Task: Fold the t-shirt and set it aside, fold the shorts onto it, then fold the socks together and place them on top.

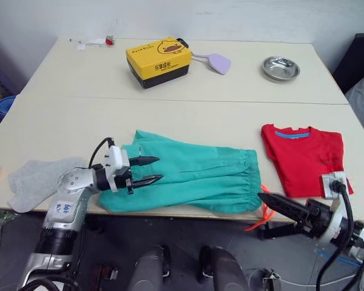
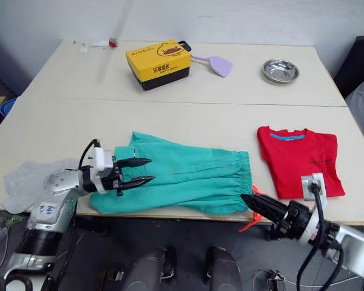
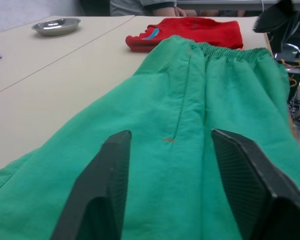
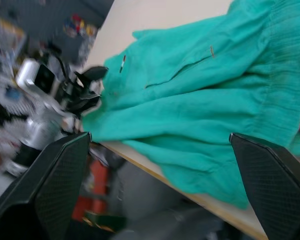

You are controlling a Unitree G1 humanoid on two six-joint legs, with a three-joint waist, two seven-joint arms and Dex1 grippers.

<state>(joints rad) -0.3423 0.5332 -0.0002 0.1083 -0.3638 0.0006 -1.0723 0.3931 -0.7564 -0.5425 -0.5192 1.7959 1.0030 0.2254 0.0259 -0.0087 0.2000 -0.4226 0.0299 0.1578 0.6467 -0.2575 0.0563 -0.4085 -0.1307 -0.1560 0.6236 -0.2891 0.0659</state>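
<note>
Teal-green cloth shorts (image 1: 191, 176) lying mid-frame, awaiting folding; left gripper (image 1: 147, 170) and right gripper (image 4: 155, 185) both hovering released, needing hem grasps.

Lab: pale worktables (image 1: 188, 118), floor cables (image 1: 291, 282)

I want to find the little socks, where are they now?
The socks lie at the table's near edge on the robot's left, just beyond the left tool and the leg end of the shorts.
</note>
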